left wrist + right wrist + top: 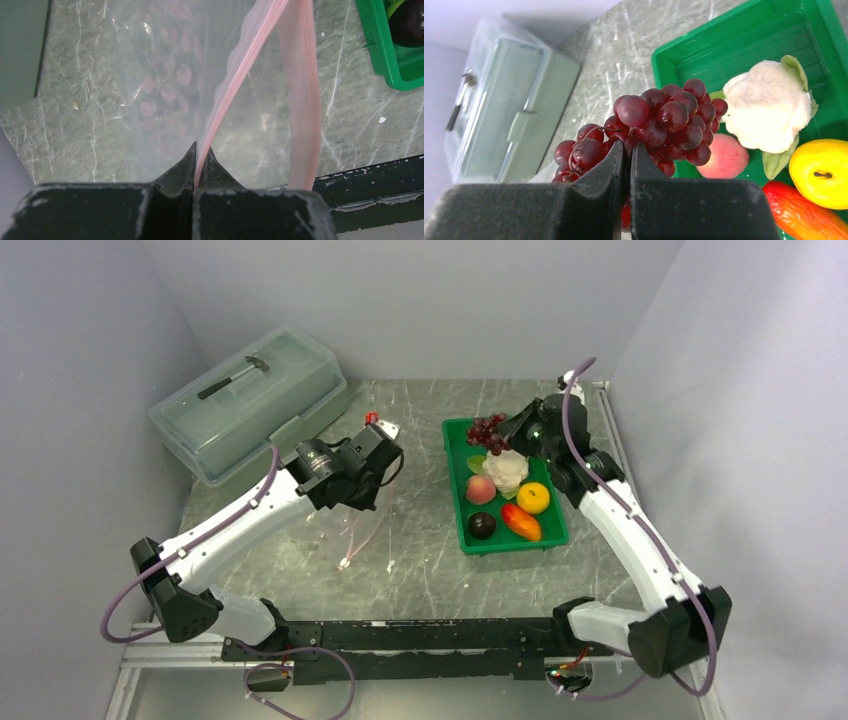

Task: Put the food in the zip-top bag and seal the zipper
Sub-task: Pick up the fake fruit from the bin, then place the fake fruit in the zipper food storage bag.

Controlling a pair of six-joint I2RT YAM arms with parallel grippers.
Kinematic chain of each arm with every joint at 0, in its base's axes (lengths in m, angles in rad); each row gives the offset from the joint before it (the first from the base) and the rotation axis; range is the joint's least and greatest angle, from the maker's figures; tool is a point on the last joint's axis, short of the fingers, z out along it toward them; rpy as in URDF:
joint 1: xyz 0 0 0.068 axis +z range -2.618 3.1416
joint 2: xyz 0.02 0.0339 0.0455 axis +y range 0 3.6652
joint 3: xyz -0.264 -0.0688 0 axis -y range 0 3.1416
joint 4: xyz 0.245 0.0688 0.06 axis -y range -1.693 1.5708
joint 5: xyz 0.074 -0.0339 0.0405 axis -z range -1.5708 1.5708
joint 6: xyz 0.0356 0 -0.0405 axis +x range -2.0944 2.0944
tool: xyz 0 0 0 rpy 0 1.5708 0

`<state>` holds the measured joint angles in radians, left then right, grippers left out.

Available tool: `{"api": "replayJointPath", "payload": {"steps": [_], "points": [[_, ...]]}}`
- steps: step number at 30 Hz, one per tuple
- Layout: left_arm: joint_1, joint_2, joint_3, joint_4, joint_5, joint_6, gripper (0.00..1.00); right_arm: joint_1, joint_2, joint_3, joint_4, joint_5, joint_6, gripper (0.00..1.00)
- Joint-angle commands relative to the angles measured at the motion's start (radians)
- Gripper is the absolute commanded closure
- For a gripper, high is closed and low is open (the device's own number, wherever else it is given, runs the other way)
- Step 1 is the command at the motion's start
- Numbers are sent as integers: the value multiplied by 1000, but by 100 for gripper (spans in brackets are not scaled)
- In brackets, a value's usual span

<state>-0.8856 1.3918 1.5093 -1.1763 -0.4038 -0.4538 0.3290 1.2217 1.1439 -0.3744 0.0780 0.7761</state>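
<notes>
Left end effector clamps the zipper; right end effector apparently grips the grape bunch.

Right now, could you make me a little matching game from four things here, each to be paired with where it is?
Things:
1. grape bunch
2. zipper
3. plum
4. lidded box

Places:
A. lying in the green tray
B. pinched by the left gripper
C. standing at the far left of the table
D. clamped in the right gripper

Pairs: 1-D, 2-B, 3-A, 4-C
</notes>
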Motion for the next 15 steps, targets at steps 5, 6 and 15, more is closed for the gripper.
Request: {"api": "replayJointPath", "payload": {"steps": [5, 6, 15], "points": [[3, 41, 68, 12, 57, -6, 100, 19, -186, -30, 57, -226, -70, 100], [3, 44, 71, 15, 63, -2, 100, 23, -204, -33, 62, -248, -68, 100], [3, 77, 113, 27, 122, 17, 100, 39, -322, -55, 199, -504, -4, 100]]}}
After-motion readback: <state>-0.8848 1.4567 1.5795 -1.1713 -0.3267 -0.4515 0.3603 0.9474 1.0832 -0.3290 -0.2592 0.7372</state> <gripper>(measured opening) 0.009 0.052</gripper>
